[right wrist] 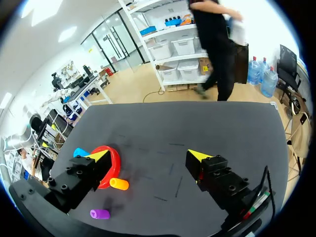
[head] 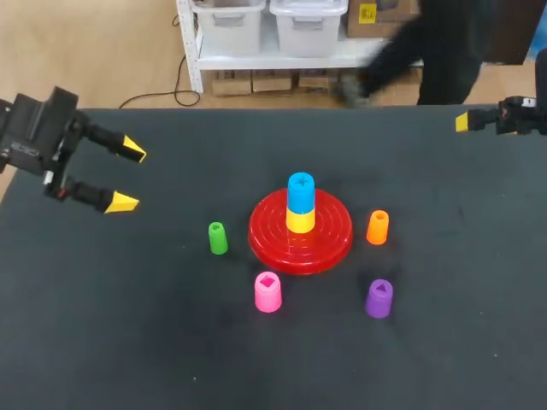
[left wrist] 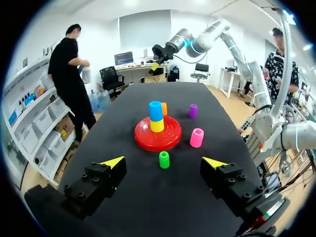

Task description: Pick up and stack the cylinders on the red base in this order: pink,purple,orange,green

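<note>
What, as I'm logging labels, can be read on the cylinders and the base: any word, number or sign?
No text can be read on any of them.
The pink cylinder, purple cylinder, orange cylinder, green cylinder, stacked blue cylinder, yellow cylinder and red base show plain colour only.
Pink and purple tops have shaped hollows, not print.

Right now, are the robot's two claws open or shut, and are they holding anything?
Left yellow-tipped gripper: open, holding nothing.
Right yellow-tipped gripper: open, holding nothing.
</note>
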Available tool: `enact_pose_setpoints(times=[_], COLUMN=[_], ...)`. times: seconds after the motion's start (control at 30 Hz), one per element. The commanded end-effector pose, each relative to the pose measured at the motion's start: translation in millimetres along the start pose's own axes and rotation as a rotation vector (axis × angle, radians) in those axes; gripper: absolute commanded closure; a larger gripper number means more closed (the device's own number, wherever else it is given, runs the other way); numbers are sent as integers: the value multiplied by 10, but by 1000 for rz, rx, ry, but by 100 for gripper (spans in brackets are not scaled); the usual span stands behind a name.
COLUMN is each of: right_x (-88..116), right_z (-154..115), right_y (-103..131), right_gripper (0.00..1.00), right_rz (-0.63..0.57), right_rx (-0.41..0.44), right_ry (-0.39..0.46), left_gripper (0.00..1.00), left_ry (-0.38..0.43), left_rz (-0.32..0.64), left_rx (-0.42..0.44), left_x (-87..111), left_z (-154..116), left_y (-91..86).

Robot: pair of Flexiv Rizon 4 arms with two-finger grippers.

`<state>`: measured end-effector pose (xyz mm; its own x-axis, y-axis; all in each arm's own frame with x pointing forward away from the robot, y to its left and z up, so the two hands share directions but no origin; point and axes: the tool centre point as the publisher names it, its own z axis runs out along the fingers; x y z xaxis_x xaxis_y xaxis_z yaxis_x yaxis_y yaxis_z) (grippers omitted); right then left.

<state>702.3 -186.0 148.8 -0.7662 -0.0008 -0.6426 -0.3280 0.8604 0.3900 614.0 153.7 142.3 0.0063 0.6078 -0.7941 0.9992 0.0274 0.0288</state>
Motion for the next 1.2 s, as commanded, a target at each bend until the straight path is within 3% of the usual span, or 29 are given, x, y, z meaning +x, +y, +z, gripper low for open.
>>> enact_pose_setpoints(times=[0.03,0.33,1.2], right_x=[2,2,2], right_z=[-6,-6,-6], right_y=[8,8,8], right_gripper=[0,0,0], right_rz=[0,0,0], right_rx=[4,4,4], right_ry=[0,0,0], left_gripper=[0,0,0], left_ry=[17,21,11], left_rz=[2,-16,-10], left_rx=[22,-32,22], left_x=[41,183,164], left_z=[-9,-48,-24], left_y=[34,105,94])
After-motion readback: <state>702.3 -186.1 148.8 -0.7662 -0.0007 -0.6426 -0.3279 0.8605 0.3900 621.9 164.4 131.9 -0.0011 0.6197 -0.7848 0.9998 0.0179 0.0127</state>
